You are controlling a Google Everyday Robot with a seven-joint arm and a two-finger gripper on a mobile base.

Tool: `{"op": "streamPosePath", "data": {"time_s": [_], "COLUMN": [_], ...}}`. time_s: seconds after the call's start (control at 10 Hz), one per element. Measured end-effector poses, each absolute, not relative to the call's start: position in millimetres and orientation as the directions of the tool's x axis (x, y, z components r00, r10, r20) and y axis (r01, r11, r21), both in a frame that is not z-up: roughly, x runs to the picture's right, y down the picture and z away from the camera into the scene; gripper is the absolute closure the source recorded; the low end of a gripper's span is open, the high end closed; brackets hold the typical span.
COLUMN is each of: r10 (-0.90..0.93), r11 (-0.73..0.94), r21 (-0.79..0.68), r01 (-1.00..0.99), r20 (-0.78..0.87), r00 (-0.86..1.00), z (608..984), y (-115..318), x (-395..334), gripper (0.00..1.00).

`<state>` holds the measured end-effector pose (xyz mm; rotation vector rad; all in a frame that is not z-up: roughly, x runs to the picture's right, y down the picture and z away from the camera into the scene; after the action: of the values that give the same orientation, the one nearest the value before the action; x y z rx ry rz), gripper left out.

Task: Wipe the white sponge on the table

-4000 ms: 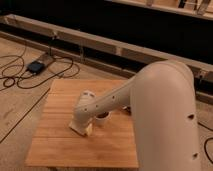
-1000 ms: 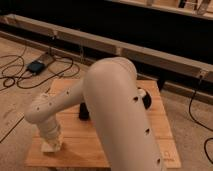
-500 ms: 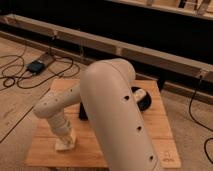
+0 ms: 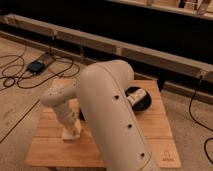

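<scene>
My gripper (image 4: 70, 127) points down at the front left part of the wooden table (image 4: 50, 152). It is shut on the white sponge (image 4: 72, 134), a small cream block pressed onto the tabletop under the gripper's tip. My big white arm fills the middle of the camera view and hides much of the table's centre and front right.
A dark bowl with a white bottle (image 4: 138, 98) stands at the table's back right, close behind my arm. A black device (image 4: 38, 66) and cables lie on the floor at the left. A low rail (image 4: 125, 50) runs behind the table.
The gripper has slid the sponge across the table's left part, from near the front left corner a little to the right and back. The arm's elbow has swung with it.
</scene>
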<state>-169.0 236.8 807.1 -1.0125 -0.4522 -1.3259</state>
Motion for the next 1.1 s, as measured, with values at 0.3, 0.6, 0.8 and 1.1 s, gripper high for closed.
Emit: {"op": "streamPosePath", "data": {"time_s": [0.3,0.6,0.8,1.1], "r10": [-0.595,-0.606,-0.612,-0.608], "r11": [-0.05,-0.059,-0.088,-0.148], "r21": [-0.361,-0.319,-0.284,-0.202], "r01": [0.931,0.946,0.955,0.968], "r20": [0.76,0.765,0.772,0.791], "r00": [0.262,0.22,0.173,0.072], "z": [824.7,826.6,821.7,801.9], "y": [212.2,203.0,203.2,218.6], "x": [-188.8,-228.5,-252.0,-285.7], "gripper": [1.0,1.0,1.0,1.0]}}
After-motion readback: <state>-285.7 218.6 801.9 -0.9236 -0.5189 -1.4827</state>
